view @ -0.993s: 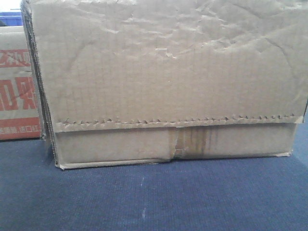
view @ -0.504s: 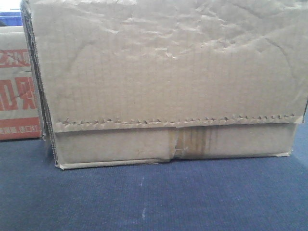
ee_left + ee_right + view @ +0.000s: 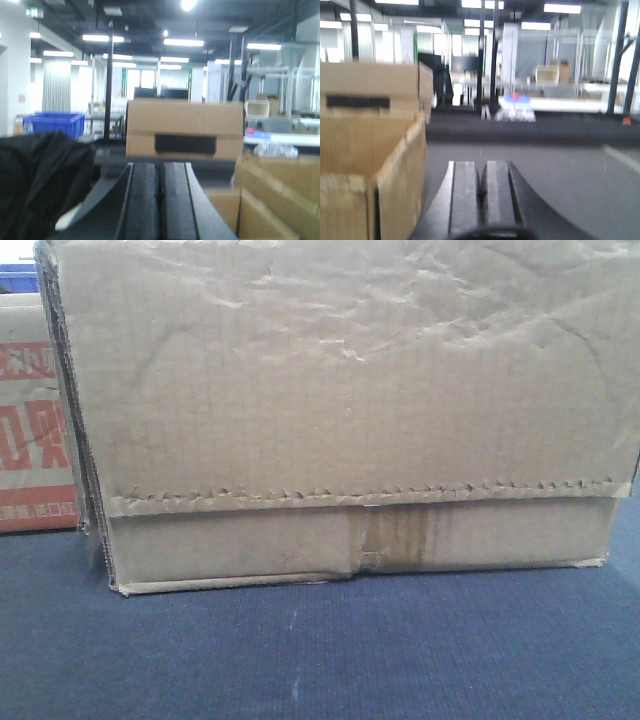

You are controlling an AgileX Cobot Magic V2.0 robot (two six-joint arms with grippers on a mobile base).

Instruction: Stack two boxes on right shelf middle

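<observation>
On the blue surface point(image 3: 300, 650), the box point(image 3: 340, 410) rests just beside a red-printed carton point(image 3: 35, 430). Left tool point(image 3: 160, 170) and right tool point(image 3: 481, 170) are clenched, grasping nothing.

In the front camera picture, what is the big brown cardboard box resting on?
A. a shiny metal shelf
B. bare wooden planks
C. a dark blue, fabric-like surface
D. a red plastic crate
C: the cardboard box sits with its bottom edge on the dark blue surface, whose woven-looking texture fills the whole foreground. No metal, wood or crate shows beneath the box.
</observation>
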